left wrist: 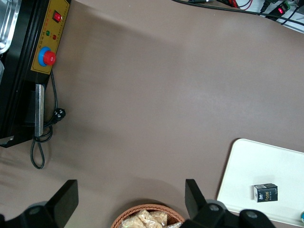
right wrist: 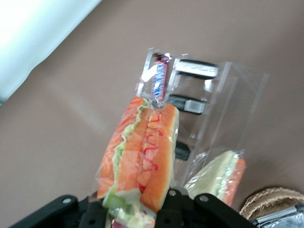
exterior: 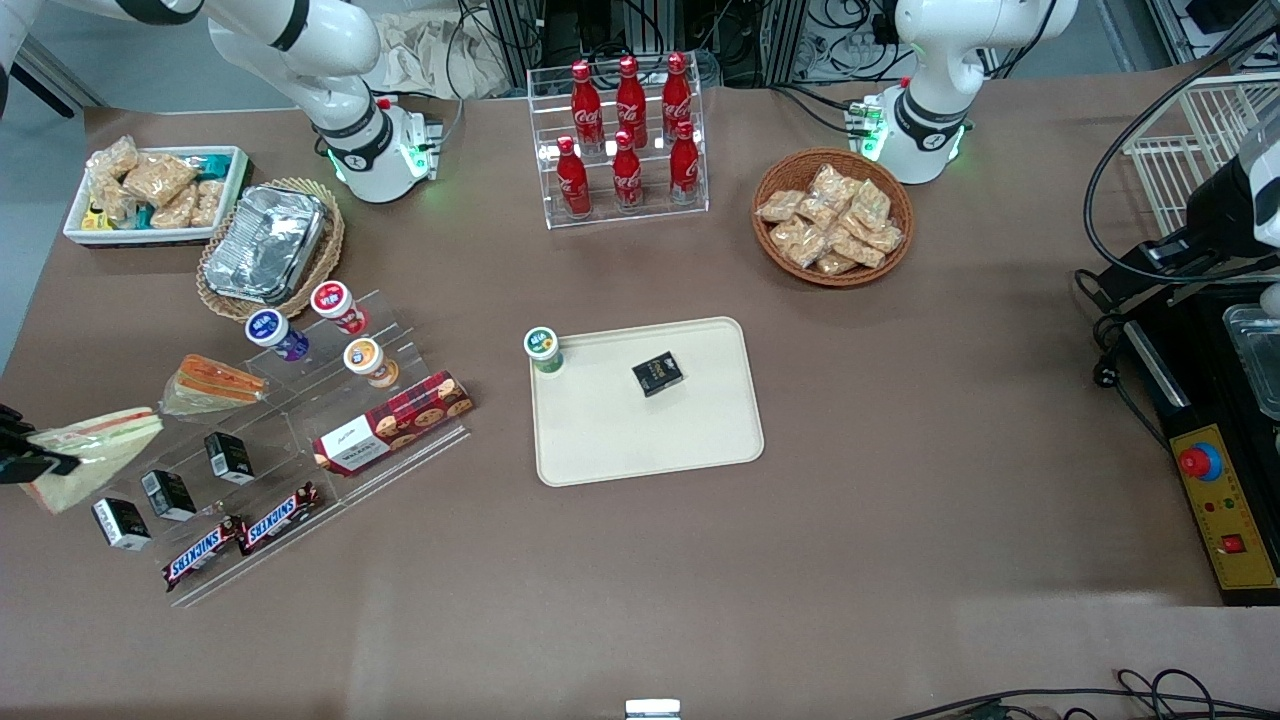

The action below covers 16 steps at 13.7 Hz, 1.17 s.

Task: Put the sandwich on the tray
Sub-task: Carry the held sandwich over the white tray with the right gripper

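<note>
Between the pincer (right wrist: 134, 212) fingers: the sandwich (right wrist: 137, 156).

White, rounded arm (exterior: 330, 60) with black joint bands, green base lights; pincer (right wrist: 135, 211) apparently matte black.

I see the gripper (exterior: 25, 462) at the table's working-arm edge, clamped on the sandwich (exterior: 85, 452). Bare table separates the acrylic rack (exterior: 300, 440) from the tray (exterior: 700, 450). On the tray, a cup (exterior: 543, 349) occupies one corner and a black box (exterior: 657, 373) sits near centre; the rest is free.
</note>
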Available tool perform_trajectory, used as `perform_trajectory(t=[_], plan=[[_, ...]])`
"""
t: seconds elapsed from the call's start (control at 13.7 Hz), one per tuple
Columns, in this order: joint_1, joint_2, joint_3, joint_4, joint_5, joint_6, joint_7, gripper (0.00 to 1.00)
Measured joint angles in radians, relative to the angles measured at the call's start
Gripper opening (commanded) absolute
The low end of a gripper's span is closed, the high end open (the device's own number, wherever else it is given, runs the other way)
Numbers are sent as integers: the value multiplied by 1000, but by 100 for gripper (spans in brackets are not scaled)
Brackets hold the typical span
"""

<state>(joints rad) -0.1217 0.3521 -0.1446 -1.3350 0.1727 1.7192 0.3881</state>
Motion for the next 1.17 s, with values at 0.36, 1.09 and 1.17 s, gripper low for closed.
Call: perform_trajectory(t=[0.36, 1.09, 1.17], plan=[[295, -22, 21, 0, -11, -6, -51, 34], [742, 117, 23, -8, -187, 157, -97, 28], [769, 133, 23, -9, -200, 188, -151, 28]])
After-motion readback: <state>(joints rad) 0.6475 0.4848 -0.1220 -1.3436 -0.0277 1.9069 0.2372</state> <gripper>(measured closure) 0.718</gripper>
